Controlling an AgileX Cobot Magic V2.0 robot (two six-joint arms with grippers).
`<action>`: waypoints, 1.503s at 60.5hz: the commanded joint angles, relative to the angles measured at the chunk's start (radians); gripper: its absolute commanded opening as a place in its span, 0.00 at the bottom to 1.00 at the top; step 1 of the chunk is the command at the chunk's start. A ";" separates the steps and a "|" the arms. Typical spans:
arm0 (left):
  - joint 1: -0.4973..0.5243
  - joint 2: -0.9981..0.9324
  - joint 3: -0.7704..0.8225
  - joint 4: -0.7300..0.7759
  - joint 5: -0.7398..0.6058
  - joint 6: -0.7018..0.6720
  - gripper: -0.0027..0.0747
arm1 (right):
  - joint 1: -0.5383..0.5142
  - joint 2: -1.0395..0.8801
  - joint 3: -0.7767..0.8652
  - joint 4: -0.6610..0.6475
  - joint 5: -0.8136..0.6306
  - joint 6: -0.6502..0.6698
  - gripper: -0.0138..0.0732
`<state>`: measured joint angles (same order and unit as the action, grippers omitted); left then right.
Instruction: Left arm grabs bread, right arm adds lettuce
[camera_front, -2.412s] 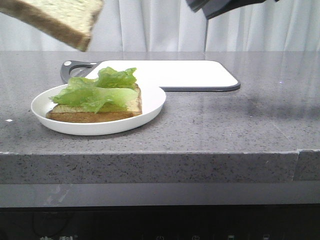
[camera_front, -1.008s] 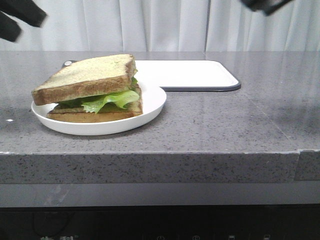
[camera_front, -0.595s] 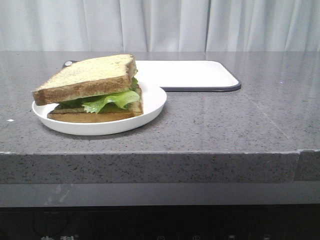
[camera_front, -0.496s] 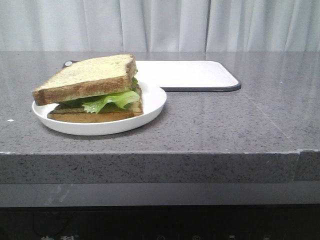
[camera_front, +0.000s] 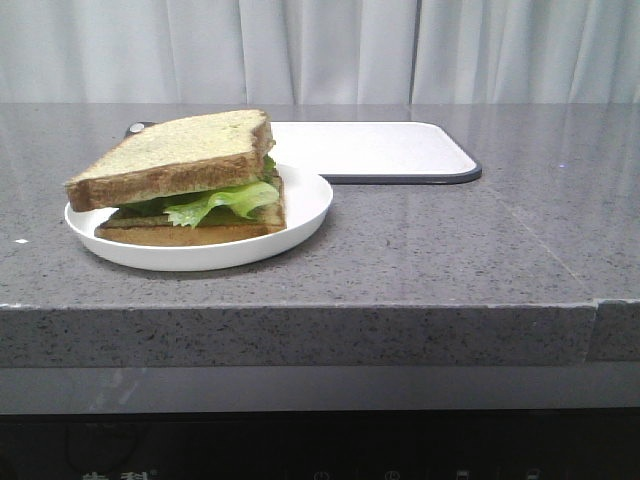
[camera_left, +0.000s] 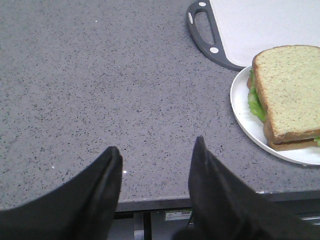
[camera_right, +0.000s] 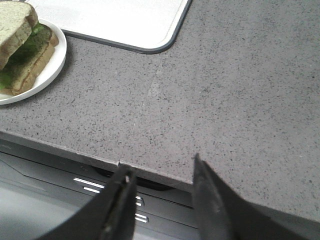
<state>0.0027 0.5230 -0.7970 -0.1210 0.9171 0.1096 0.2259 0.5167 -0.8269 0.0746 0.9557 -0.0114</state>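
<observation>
I see my left gripper (camera_left: 156, 167) spread wide, holding nothing, poised over bare counter (camera_left: 100, 90) beside the plate (camera_left: 246, 122); my right gripper (camera_right: 162, 192) is likewise parted and empty above the counter edge; the bread (camera_front: 175, 155) lies tilted atop the lettuce (camera_front: 220, 200), which mostly hides beneath it; both arms are outside the front view.

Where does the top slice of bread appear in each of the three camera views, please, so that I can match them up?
Front view: the bread lies left of centre, tilted, on top of the lettuce.
Left wrist view: the bread is at the right edge, partly cut off.
Right wrist view: the bread is in the upper-left corner, mostly cut off.
Shared landmark: the white plate beneath the sandwich, beside the white cutting board.
</observation>
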 joint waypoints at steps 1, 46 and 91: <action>0.001 0.005 -0.008 -0.013 -0.089 -0.010 0.30 | -0.006 -0.029 -0.006 -0.014 -0.069 -0.001 0.34; 0.001 0.005 -0.007 -0.033 -0.125 -0.010 0.01 | -0.006 -0.041 -0.001 -0.014 -0.056 -0.001 0.02; -0.003 -0.513 0.630 -0.030 -0.728 0.002 0.01 | -0.006 -0.041 -0.001 -0.014 -0.056 -0.001 0.02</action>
<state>0.0027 0.0366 -0.1962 -0.1284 0.3359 0.1138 0.2259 0.4705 -0.8041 0.0661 0.9596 -0.0092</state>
